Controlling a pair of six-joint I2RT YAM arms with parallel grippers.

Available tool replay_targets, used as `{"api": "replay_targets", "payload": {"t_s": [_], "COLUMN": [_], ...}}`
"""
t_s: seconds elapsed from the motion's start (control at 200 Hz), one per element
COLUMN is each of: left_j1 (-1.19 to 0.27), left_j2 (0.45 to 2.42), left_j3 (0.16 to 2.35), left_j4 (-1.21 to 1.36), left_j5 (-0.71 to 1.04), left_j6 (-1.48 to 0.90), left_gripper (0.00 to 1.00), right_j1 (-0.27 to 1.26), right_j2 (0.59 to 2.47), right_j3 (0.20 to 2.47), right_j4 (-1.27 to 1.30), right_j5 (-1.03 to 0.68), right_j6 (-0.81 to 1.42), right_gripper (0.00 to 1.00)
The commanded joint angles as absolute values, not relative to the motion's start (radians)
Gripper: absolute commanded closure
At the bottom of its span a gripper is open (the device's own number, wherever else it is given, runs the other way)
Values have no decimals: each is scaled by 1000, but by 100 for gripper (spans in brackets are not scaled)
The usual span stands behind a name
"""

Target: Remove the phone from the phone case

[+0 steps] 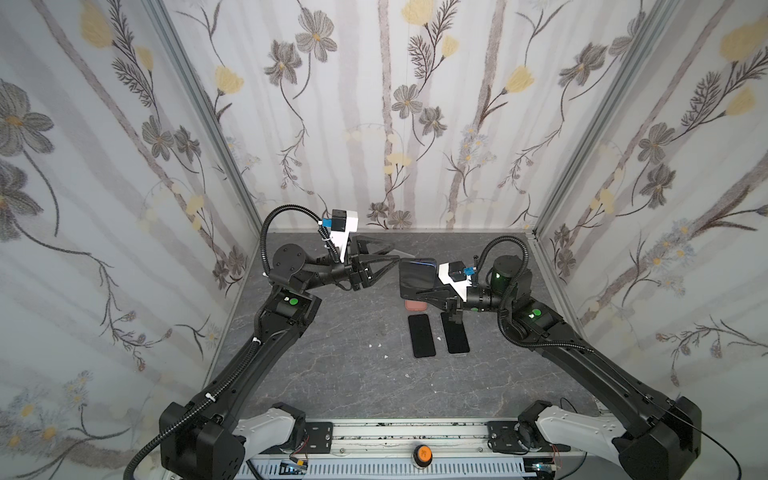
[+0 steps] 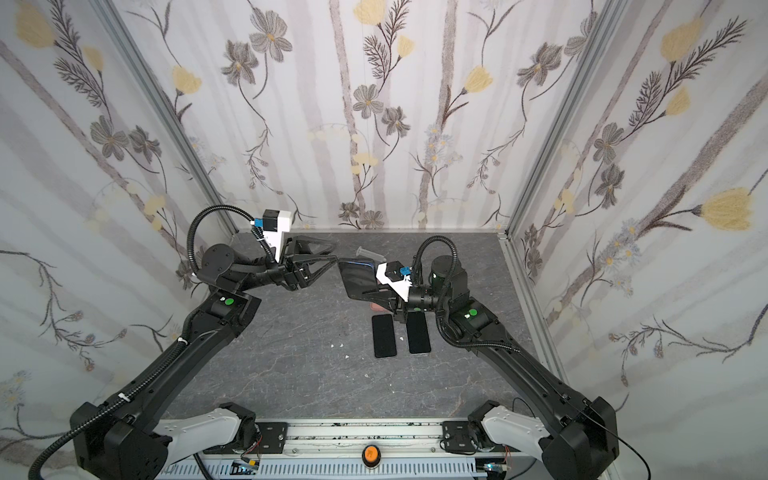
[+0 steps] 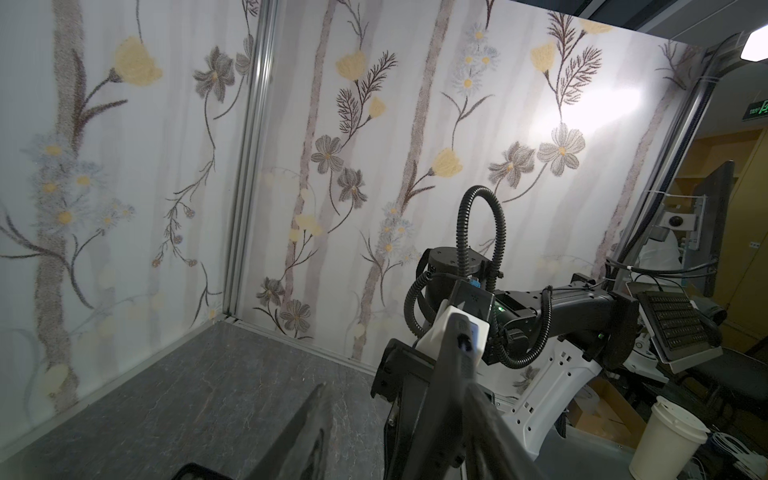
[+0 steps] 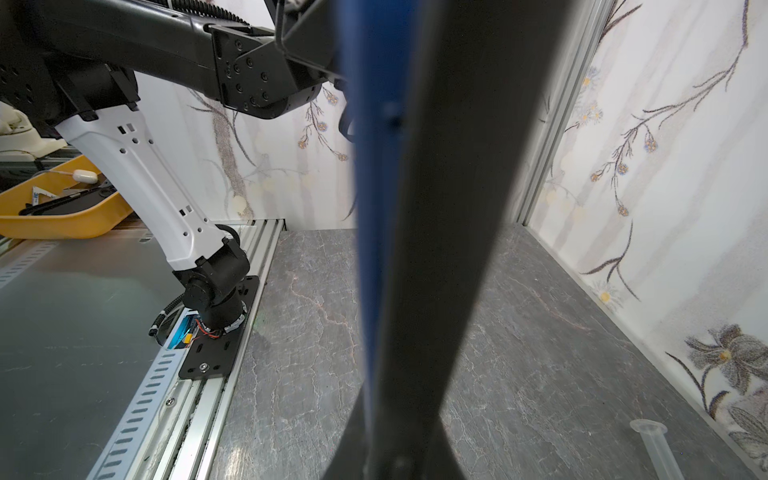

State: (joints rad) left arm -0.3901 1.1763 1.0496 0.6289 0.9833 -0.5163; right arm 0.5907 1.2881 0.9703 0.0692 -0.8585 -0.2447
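Two grippers, right gripper fingers clamped on the phone (blue case along its edge), phone held aloft just beside left gripper, its fingers partly spread, one tip at the phone's corner.

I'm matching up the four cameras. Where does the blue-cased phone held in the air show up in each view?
Top view: cased phone just right of centre.
Top view: just left of centre.
Left wrist: edge-on, lower middle.
Right wrist: blue edge, vertical band through the middle.
Shared landmark: grey table.
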Motion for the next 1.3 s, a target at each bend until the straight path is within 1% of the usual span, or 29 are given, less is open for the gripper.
{"api": "replay_targets", "payload": {"t_s": [0.0,0.145,0.235,0.31,0.47,0.56,0.615,0.655,0.69,0.989,1.294], "left_j1": [-385,-386,-382,-381,-396,-415,-442,-488,-514,-512,-498], "left_j2": [1177,1186,1177,1160,1108,1074,1065,1063,1062,1066,1069], "left_j3": [1056,1048,1043,1037,1004,976,998,1033,1041,1040,1045], "left_j4": [655,655,655,655,653,600,448,324,286,314,334], "left_j5": [962,965,962,960,952,887,794,702,653,654,625], "left_j6": [-532,-534,-525,-502,-421,-340,-226,-128,-82,-123,-146], "left_gripper": [48,49,49,47,44,44,44,44,44,44,47], "right_j1": [601,608,605,593,581,582,581,582,581,582,583], "right_j2": [1283,1288,1290,1297,1305,1314,1316,1317,1318,1315,1312], "right_j3": [983,989,989,992,988,997,999,1000,1002,1000,997], "right_j4": [88,87,94,94,119,114,112,112,110,108,90], "right_j5": [-907,-912,-856,-804,-792,-792,-796,-798,-802,-829,-845], "right_j6": [-293,-290,-261,-222,-176,-172,-171,-169,-169,-178,-203], "right_gripper": [100,100,100,100,100,100,100,100,100,100,100]}}
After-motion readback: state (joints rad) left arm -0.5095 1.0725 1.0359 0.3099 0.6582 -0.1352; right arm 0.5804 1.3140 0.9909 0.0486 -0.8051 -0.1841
